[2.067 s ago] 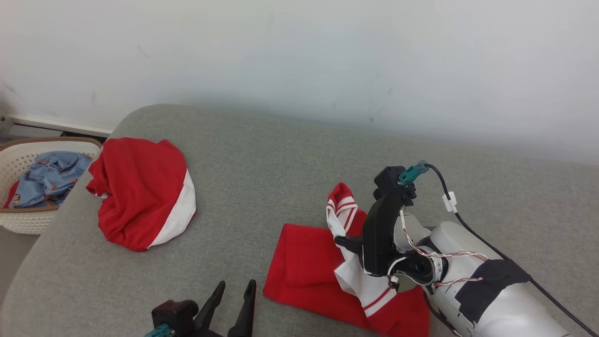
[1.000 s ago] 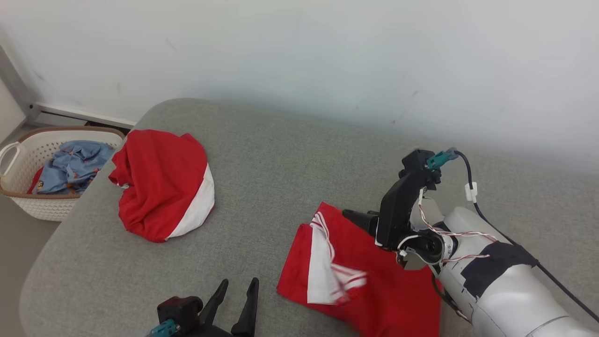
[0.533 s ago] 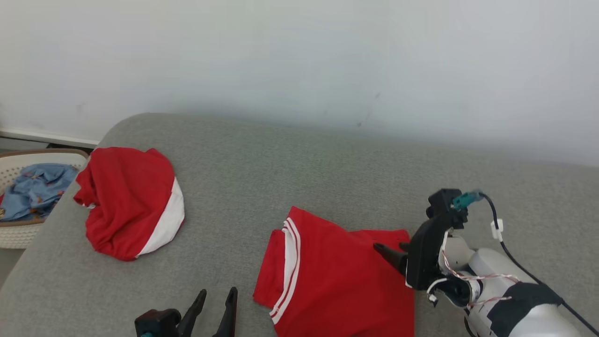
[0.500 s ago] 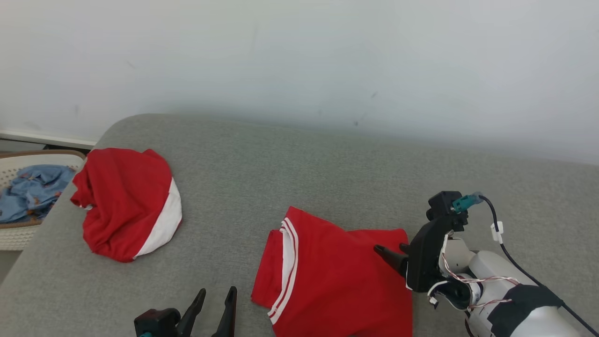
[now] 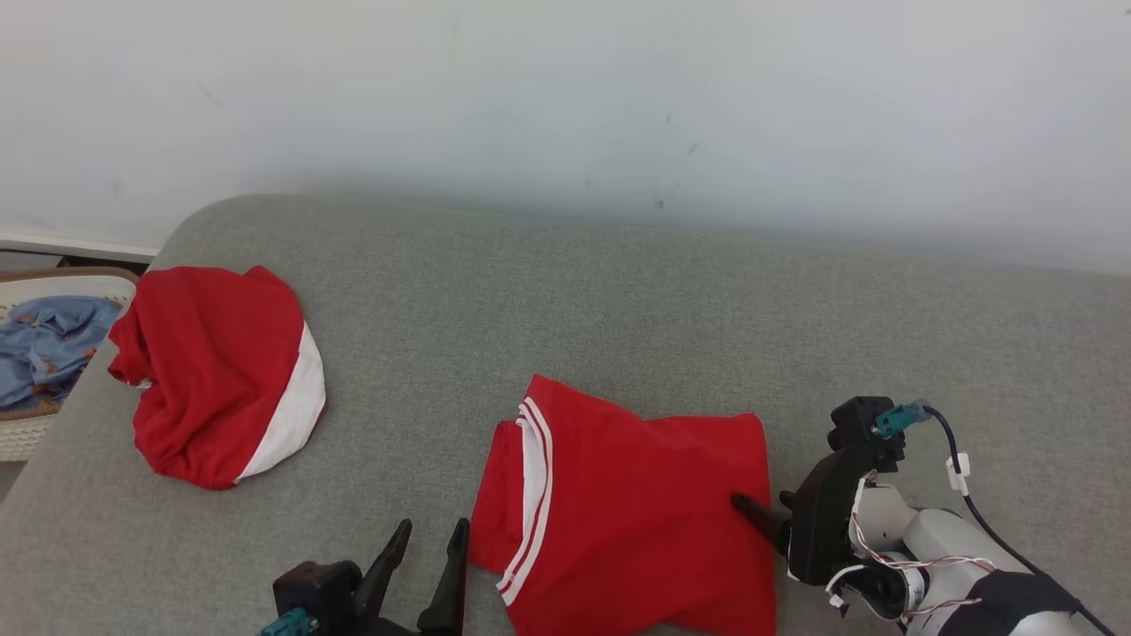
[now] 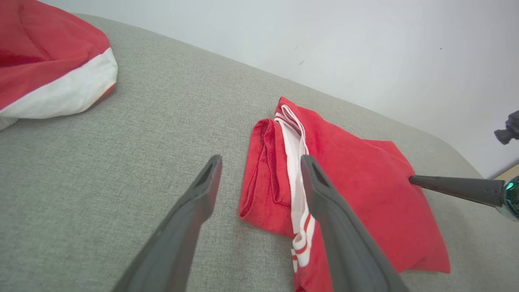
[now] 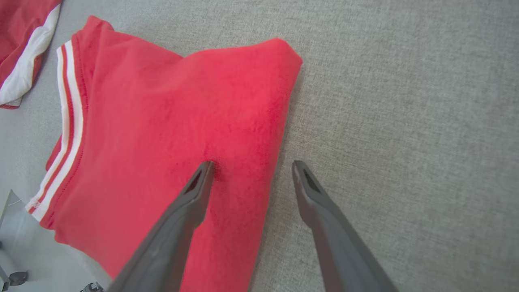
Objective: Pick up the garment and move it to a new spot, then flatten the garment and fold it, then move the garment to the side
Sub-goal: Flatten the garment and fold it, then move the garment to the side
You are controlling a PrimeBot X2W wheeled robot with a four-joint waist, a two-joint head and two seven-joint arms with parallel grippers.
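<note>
A folded red garment [image 5: 636,512] with white striped trim lies flat on a grey upholstered cushion [image 5: 565,300], between the robot's two end effectors. The right end effector [image 7: 251,166] stands with its fingers apart astride the garment's right edge, one fingertip at the red cloth and the other over bare grey fabric, gripping nothing. The left end effector [image 5: 433,530], its fingers likewise apart and empty, hovers just beside the trimmed left edge. A second red-and-white garment [image 5: 221,375] lies well apart on the left, near a white basket [image 5: 19,437] holding blue cloth [image 5: 44,349].
</note>
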